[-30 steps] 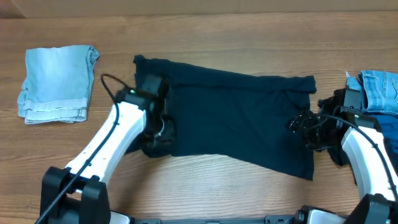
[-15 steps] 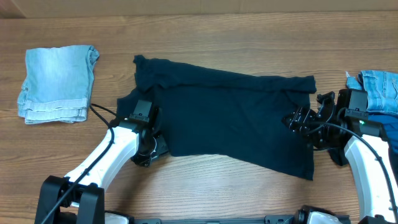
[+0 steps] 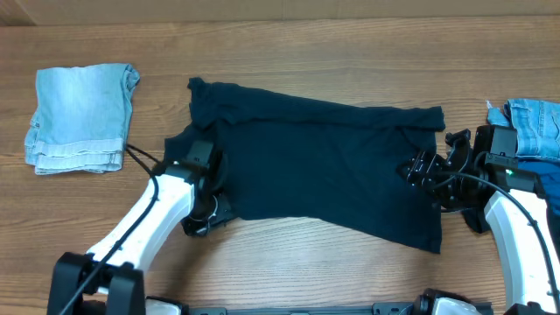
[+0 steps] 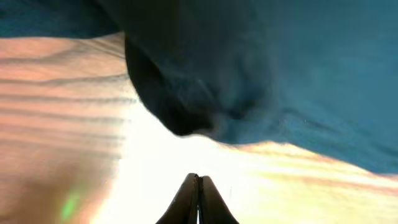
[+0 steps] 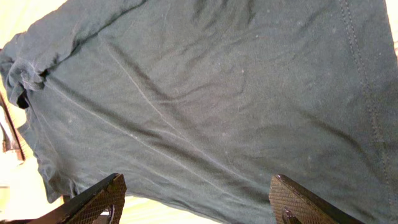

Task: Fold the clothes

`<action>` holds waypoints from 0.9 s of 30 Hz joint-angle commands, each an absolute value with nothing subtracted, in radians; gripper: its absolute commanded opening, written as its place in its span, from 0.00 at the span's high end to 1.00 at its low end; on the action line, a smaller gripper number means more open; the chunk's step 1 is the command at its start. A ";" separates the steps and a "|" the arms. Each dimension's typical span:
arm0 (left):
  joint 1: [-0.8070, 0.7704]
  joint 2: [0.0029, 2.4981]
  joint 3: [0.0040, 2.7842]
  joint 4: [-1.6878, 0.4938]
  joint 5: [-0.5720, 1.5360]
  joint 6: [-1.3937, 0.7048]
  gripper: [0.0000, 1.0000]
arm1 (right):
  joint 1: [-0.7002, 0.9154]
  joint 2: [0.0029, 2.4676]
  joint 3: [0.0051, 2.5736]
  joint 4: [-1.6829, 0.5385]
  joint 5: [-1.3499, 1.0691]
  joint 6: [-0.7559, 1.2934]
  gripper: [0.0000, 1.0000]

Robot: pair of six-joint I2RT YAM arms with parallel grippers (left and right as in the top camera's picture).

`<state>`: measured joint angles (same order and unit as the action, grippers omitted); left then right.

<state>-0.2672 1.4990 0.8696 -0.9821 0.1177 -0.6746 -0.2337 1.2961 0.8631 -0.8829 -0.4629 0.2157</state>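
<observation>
Where the wooden table (image 3: 306, 35) fills the overhead view, a dark garment (image 3: 324, 166) lies spread flat across its middle, running from 9 to 3 o'clock, with a bunched corner at 8 o'clock. The left arm (image 3: 144, 219) slants up from 7 o'clock, its wrist tipped down at that bunched corner. The right arm (image 3: 516, 219) rises from 5 o'clock and bends inward at 3 o'clock, its wrist reaching over the garment's right end. A stack of folded denim (image 3: 79, 118) sits at 10 o'clock, well apart from the dark cloth. A denim heap (image 3: 534, 127) lies at the 3 o'clock edge, beside the right wrist. The right fingers (image 5: 99, 199) stand wide apart above the dark fabric, gripping nothing. The left fingers (image 4: 193, 199) are pressed together, empty, just short of the garment's rumpled edge.
</observation>
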 commanded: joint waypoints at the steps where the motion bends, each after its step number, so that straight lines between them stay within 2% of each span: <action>1: -0.261 1.382 1.076 -1.045 0.069 -0.604 0.96 | -0.229 1.285 0.889 -0.888 -0.445 0.210 0.22; 4: -0.261 1.358 1.145 -1.087 0.024 -0.576 0.96 | -0.231 1.285 0.889 -0.897 -0.439 0.213 0.21; 7: -0.259 1.381 1.042 -1.039 0.010 -0.667 0.75 | -0.231 1.285 0.889 -0.900 -0.439 0.213 0.21; 8: -0.252 1.393 0.974 -0.978 0.020 -0.706 0.71 | -0.231 1.285 0.889 -0.902 -0.439 0.212 0.21; 13: -0.212 1.502 0.765 -0.791 0.056 -0.710 0.62 | -0.231 1.285 0.889 -0.902 -0.439 0.212 0.21; 17: -0.212 1.540 0.762 -0.742 0.056 -0.703 0.62 | -0.231 1.285 0.889 -0.902 -0.439 0.212 0.21; 18: -0.212 1.540 0.762 -0.736 0.062 -0.702 0.66 | -0.231 1.285 0.889 -0.902 -0.439 0.212 0.21; 20: -0.212 1.540 0.762 -0.745 0.109 -0.685 0.93 | -0.231 1.285 0.889 -0.904 -0.439 0.212 0.21; 21: -0.212 1.539 0.764 -0.753 0.109 -0.684 0.96 | -0.231 1.285 0.889 -0.903 -0.439 0.212 0.21; 27: -0.210 1.445 0.946 -0.949 0.066 -0.649 0.96 | -0.231 1.285 0.889 -0.903 -0.421 0.212 0.21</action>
